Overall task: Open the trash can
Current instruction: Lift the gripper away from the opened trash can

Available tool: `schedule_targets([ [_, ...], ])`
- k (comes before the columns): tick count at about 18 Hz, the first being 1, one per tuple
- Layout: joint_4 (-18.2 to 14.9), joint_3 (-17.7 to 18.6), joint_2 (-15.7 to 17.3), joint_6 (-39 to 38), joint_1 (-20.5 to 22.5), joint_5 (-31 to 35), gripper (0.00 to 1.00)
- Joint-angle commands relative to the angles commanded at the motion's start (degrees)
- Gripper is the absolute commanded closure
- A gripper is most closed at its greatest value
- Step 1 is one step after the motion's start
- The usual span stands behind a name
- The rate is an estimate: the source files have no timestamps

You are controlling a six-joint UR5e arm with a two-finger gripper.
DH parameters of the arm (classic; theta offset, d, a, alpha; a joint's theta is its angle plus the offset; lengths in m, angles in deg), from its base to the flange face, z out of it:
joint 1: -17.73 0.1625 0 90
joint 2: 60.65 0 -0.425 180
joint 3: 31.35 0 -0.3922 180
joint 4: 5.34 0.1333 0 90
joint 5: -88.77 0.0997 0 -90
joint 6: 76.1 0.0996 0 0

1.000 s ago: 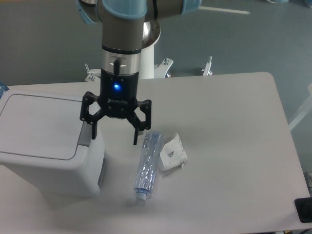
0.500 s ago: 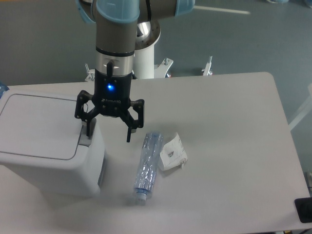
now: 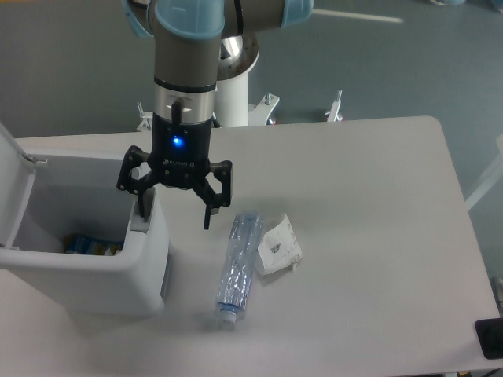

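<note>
The trash can (image 3: pixel 94 275) is standing open with its lid (image 3: pixel 12 184) tipped up, and the gripper (image 3: pixel 174 214) — fingers spread wide — is pressing one finger on the grey tab (image 3: pixel 141 224) — a bottle (image 3: pixel 238 267) is lying nearby.

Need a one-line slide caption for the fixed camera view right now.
Open pincer presses the trash can tab; lid up.

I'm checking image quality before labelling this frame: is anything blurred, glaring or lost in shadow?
In the fixed camera view, lighting is soft and even, with only faint shadows beside the trash can and under the bottle. The gripper looks sharp, its blue light glowing without flare. The raised lid is cut off at the left edge, and the bin's inside is dim, its contents unclear.
</note>
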Motion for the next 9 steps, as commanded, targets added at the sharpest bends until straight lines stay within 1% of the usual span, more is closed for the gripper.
schedule_targets([
  [2,0.1,-0.4,0.0,0.7,3.2,0.1,0.0],
  [4,0.2,-0.5,-0.4,1.1,7.6,0.2,0.0],
  [5,0.6,-0.5,-1.2,2.4,9.5,0.4,0.0],
  [7,0.6,-0.2,-3.6,8.1,11.9,0.6,0.0],
  [8,0.6,0.1,-4.3,10.6,14.0,0.6,0.0],
  [9,0.7,0.1,-5.7,12.8,15.6,0.6,0.0],
])
